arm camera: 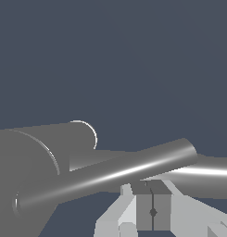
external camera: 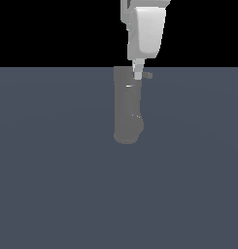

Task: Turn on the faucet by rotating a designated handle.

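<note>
Faucet (external camera: 126, 107) stood upright on the bench (external camera: 52, 170); handle (external camera: 148, 75) jutted sideways from its top toward the exterior view's right. Tool (external camera: 138, 74) hung directly above, fingertip just beside the rod (contact unclear). Fingers appeared together, gripping nothing.

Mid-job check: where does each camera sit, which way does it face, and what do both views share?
Exterior view: off the arm, looking down across the floor at the faucet; the gripper hangs at its top, beside the handle.
Wrist view: on the wrist, close in, facing along the faucet and handle; gripper at frame edge.
Shared: faucet, handle, gripper.
</note>
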